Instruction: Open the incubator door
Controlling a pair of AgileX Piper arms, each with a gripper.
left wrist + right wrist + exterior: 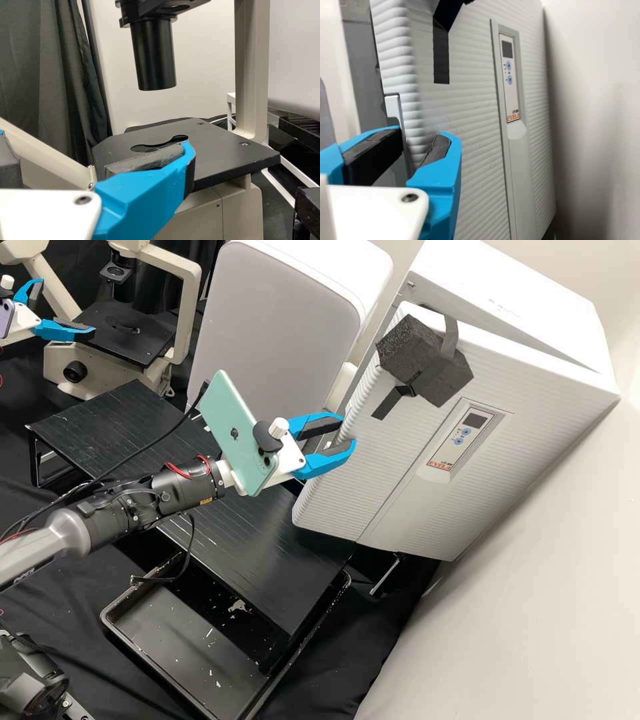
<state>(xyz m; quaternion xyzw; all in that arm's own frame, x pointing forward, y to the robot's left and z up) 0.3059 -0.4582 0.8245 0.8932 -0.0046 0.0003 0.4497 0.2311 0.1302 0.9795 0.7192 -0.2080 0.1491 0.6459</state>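
One right claw [347,431], spread apart; ribbed incubator door [380,467] just beside fingertips.

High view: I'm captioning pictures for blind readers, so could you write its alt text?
A robot's open right hand is at the edge of the slightly open door of a white incubator. A dark block is attached near the door's top. Upper left, the open left hand is by a microscope.

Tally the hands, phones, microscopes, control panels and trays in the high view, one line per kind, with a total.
Hands: 2 (left hand, right hand)
Phones: 2 (purple phone, teal phone)
Microscopes: 1 (microscope)
Control panels: 1 (incubator control panel)
Trays: 1 (black tray)
Total: 7
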